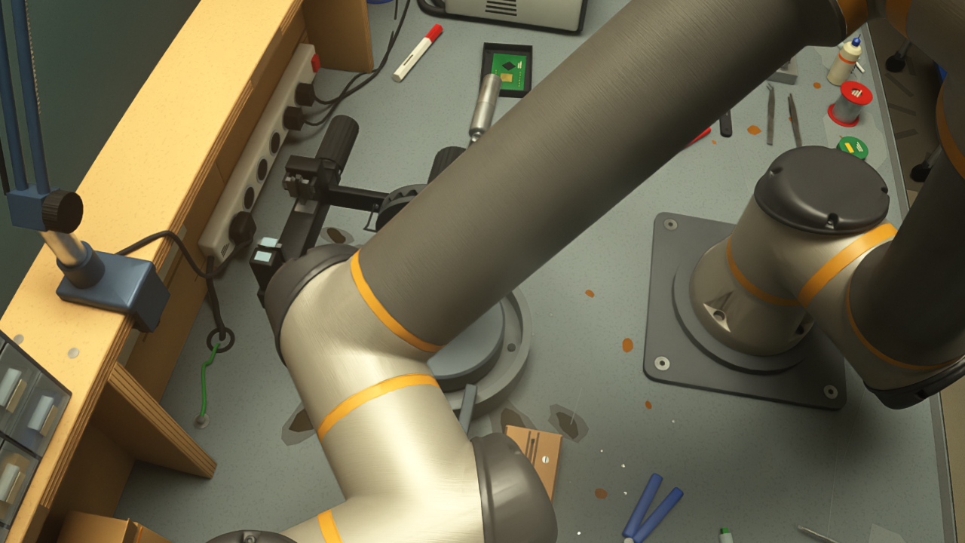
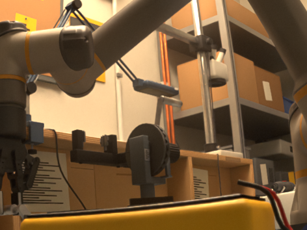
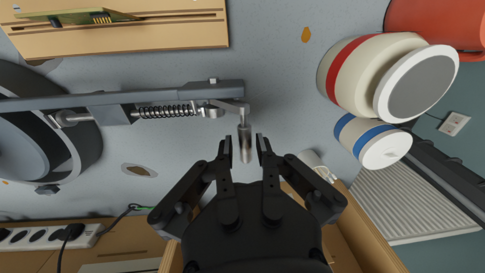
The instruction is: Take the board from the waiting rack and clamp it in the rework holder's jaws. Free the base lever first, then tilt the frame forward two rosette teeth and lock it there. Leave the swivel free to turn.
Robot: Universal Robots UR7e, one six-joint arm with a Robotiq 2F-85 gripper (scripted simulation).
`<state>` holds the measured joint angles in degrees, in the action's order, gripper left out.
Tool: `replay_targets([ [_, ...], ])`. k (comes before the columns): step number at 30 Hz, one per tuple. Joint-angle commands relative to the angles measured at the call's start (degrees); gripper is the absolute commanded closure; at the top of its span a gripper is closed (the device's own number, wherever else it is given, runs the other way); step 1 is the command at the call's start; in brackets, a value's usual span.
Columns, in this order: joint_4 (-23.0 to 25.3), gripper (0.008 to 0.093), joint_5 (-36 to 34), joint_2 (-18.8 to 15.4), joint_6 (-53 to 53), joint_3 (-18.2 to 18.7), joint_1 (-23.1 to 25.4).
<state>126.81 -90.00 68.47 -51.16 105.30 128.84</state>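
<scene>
My gripper [image 3: 244, 146] is open and holds nothing. Its fingers stand on either side of a small steel handle pin [image 3: 244, 145] at the tip of the base lever [image 3: 190, 91], with a gap on each side. The lever is a long grey bar with a coil spring [image 3: 165, 111] along it. It runs out from the holder's round base [image 3: 30, 142]. The green board [image 3: 74, 16] stands in a slot of the tan waiting rack [image 3: 115, 28] beyond the lever. The rework holder [image 2: 143, 159] stands upright with its black jaw arm [image 2: 94, 152] level and empty.
A tray with another green board [image 1: 511, 67] lies at the far end of the bench. A red-striped container and a smaller blue-striped one [image 3: 373, 140] sit right of my fingers. A power strip [image 3: 44, 235] lies along the wooden shelf. My own arm [image 1: 540, 169] hides much of the holder's base.
</scene>
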Motion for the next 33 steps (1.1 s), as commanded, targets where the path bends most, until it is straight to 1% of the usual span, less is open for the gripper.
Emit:
replay_targets([
  [1,-0.2,0.0634,0.0,0.2,0.0,-0.1,0.0],
  [19,-6.2,0.0634,0.0,3.4,0.0,-2.9,0.0],
  [33,-7.1,0.0634,0.0,3.9,0.0,-3.3,0.0],
])
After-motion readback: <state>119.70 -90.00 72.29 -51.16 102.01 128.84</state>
